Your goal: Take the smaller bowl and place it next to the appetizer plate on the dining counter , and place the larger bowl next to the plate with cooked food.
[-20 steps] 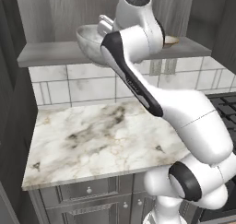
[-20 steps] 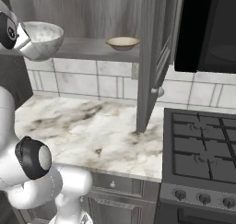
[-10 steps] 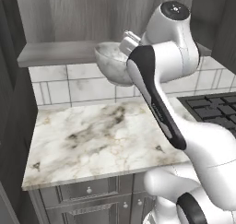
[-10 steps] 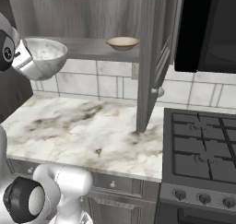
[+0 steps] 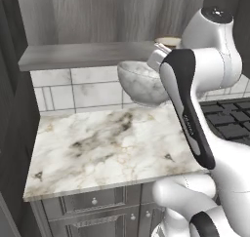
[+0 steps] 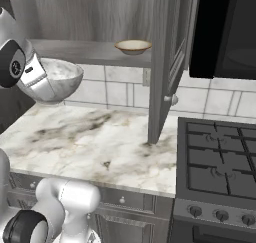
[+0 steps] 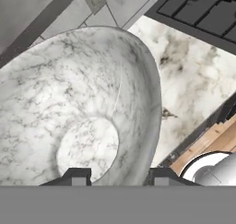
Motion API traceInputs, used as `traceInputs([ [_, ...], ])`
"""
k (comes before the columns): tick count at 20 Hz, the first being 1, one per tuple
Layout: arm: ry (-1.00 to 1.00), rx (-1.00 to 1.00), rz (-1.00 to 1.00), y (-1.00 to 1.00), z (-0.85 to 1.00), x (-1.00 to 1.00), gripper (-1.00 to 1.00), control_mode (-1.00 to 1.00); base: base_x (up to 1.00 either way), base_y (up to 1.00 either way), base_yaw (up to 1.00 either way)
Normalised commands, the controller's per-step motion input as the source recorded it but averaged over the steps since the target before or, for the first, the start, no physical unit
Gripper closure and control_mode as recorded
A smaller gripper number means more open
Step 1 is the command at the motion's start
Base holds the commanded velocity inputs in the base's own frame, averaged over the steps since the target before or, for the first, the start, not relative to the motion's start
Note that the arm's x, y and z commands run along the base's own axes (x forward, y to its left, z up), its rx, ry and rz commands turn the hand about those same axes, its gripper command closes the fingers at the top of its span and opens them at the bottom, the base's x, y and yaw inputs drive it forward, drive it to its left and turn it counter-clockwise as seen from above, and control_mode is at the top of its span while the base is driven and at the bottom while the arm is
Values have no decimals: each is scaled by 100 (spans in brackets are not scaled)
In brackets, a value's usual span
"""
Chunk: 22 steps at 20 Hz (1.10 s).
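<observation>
While the arm reaches up over the marble worktop, the gripper is clamped on the rim of the larger bowl, one finger inside the basin and the other outside its wall, as the hand view shows. That bowl, deep and of white-grey marbled stone, hangs in the air above the rear of the worktop, in front of the tiled wall and just below the level of the grey shelf; nothing supports it from beneath. From the right base view the larger bowl sits tilted at the far left, its opening turned up and slightly toward the room, with the robot's wrist against its left side. The smaller bowl, tan with a darker rim, rests upright on the shelf, well apart from the held bowl and close to the open cabinet door. From the left base view its rim peeks out behind the arm. A black stove adjoins the worktop on the right, and drawers with small knobs run under the worktop's front edge.
</observation>
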Motion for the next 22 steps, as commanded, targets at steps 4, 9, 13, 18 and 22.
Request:
traceInputs([
  [4, 7, 0, 0, -11, -1, -8, 100, 100, -12, -13, 1],
  [9, 0, 0, 0, 0, 0, 0, 100, 100, -46, -8, 5],
  [13, 0, 0, 0, 0, 0, 0, 100, 100, -54, 0, 7],
  [18, 0, 0, 0, 0, 0, 0, 100, 100, -63, 0, 6],
  [22, 0, 0, 0, 0, 0, 0, 100, 100, -56, 0, 0],
])
